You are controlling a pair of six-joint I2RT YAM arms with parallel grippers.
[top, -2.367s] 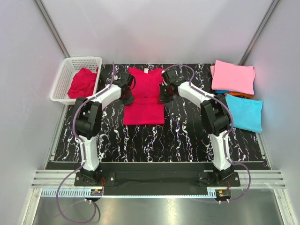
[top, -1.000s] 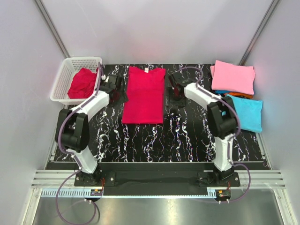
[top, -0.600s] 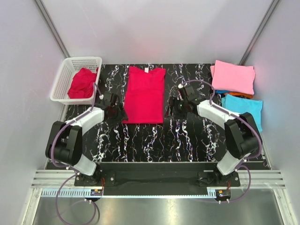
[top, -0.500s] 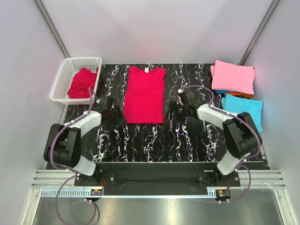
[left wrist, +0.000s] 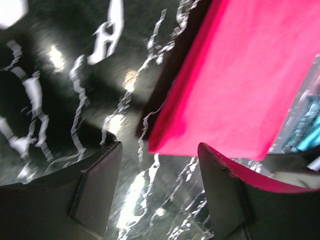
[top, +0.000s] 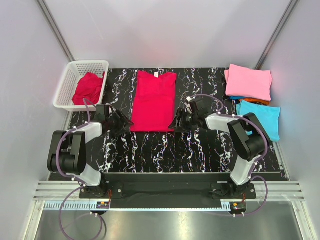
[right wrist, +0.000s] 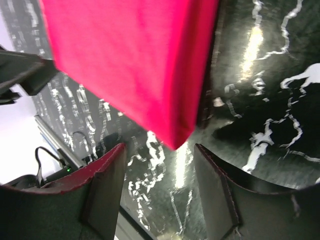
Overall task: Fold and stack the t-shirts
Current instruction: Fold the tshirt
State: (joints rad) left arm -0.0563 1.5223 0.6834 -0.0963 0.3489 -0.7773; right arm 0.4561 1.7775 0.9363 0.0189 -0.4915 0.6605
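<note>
red t-shirt (top: 154, 102) between spread left gripper (top: 126, 121), right gripper (top: 174, 125)

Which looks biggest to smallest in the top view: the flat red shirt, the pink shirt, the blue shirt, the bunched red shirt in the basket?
1. flat red shirt
2. pink shirt and blue shirt: too alike to rank
3. bunched red shirt in the basket

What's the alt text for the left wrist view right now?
A crimson t-shirt lies flat on a black, white-veined table, its near corner pointing toward the camera. The left tool is open and low over the table, aimed at that corner and holding nothing.
</note>
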